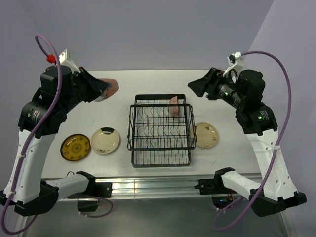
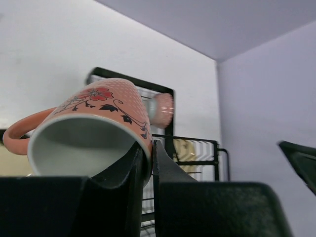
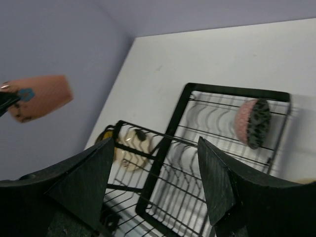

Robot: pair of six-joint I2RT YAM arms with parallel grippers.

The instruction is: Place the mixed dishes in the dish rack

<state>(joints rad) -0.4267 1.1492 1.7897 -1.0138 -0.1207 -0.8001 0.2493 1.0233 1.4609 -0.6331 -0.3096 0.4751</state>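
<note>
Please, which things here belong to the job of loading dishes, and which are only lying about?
Job: pinkish mug in the left claw; dish rack; small bowl inside it; cream plate left of rack; cream plate right of rack; yellow plate.
Only there: purple cables; metal rail at the near edge.

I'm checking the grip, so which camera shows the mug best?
The left wrist view: the mug is large and sharp, its rim pinched in the jaws of the left gripper. The top view shows only part of it beyond that gripper; the right wrist view shows it small and blurred.
</note>
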